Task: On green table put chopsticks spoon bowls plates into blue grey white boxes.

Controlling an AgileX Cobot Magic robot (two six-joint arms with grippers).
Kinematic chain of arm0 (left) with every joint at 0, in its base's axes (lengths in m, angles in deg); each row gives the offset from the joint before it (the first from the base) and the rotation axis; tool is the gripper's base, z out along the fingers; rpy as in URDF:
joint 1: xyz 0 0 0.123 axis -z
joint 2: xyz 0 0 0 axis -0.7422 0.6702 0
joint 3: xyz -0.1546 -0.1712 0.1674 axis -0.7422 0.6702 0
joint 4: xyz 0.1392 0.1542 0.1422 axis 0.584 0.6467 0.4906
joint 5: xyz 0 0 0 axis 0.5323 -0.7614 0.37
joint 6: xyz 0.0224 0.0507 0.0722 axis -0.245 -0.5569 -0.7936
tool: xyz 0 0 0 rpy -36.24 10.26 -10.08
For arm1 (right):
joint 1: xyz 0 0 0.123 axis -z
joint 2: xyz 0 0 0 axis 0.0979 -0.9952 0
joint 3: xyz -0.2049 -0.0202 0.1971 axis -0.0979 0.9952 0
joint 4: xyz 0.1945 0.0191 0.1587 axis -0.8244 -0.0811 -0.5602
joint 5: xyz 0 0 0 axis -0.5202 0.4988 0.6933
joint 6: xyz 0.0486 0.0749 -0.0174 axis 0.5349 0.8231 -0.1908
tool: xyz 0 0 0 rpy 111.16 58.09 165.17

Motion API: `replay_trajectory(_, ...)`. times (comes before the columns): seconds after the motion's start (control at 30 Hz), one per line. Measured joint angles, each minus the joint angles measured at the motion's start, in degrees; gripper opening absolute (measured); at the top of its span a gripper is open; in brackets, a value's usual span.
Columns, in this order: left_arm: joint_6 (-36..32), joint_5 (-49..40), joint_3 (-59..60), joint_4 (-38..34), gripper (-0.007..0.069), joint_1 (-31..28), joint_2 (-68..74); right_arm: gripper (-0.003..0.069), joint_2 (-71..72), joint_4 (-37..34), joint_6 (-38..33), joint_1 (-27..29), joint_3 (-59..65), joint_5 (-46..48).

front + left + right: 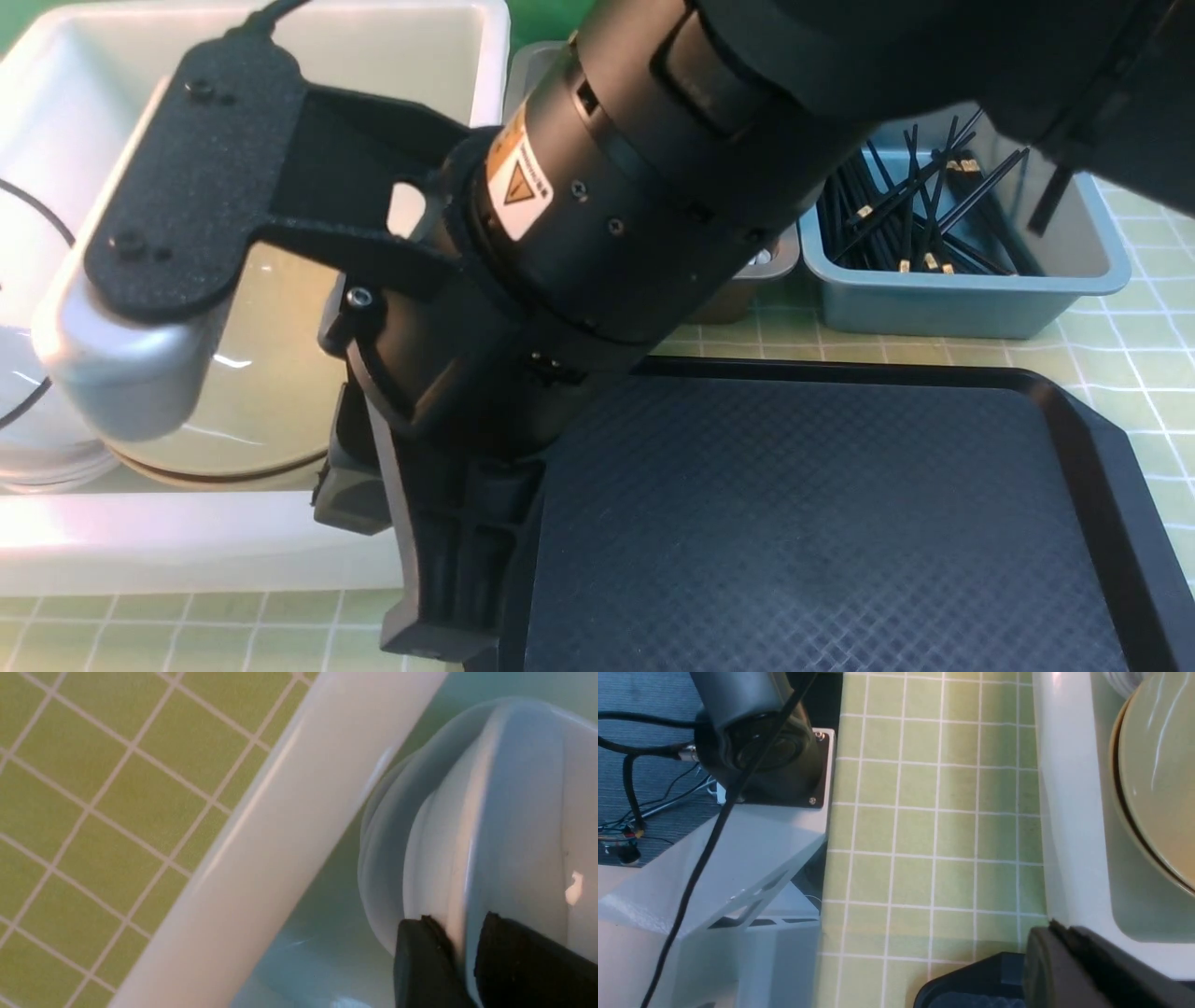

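— Where is the left gripper (pixel 460 924)?

— Inside the large white box (pixel 280 835). Its jaws are narrow, with one dark finger (pixel 420 961) on each side of the rim of a small white plate (pixel 514 812). I cannot tell whether they are pressing the rim or only flanking it.

— And the plate itself?

— It lies over a stack of other white plates (pixel 387 830), close to the box's wall. The green table (pixel 93 812) shows just outside that wall.

— What else is in that box?

— The tan bowls (pixel 271 392), stacked beside the white plates. The right arm's wrist covers part of them in the front view.

— And the right gripper (pixel 429 625)?

— It is low at the left edge of the black tray (pixel 822 523), just beside the near wall of the white box. The jaws are closed and nothing shows between them.

— The chopsticks?

— The black chopsticks (pixel 920 215) lie in a loose heap in the blue box (pixel 962 303), beyond the tray. The grey box (pixel 766 271) stands between the blue and white ones, mostly hidden behind the right arm, so I cannot see what it holds.
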Motion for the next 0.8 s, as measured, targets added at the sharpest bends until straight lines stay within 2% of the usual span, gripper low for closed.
replay_trajectory(0.13,3.0,-1.6,0.0,0.2,0.0291,0.0,0.0,0.0039,-0.9,-0.1,0.4,0.0,0.0,0.0)
replay_trajectory(0.3,5.1,-3.4,0.0,1.5,0.0499,0.0,-0.9,0.0044,-2.3,0.0,1.4,0.0,0.0,0.5)
replay_trajectory(0.43,5.4,-4.3,0.0,1.5,0.0615,0.0,-4.2,0.0047,-2.4,1.0,4.0,1.2,0.0,0.7)
replay_trajectory(0.57,-2.5,-4.6,0.0,-6.6,0.0627,2.2,-10.2,0.0047,-2.2,3.1,8.9,6.7,0.0,2.8)
replay_trajectory(0.67,-12.4,-4.2,0.0,-16.1,0.0621,9.3,-16.7,0.0047,-1.1,4.3,12.8,12.2,0.0,5.2)
replay_trajectory(0.8,-20.5,-4.4,0.0,-23.6,0.0547,21.8,-22.3,0.0048,2.1,7.3,18.6,16.8,1.0,6.0)
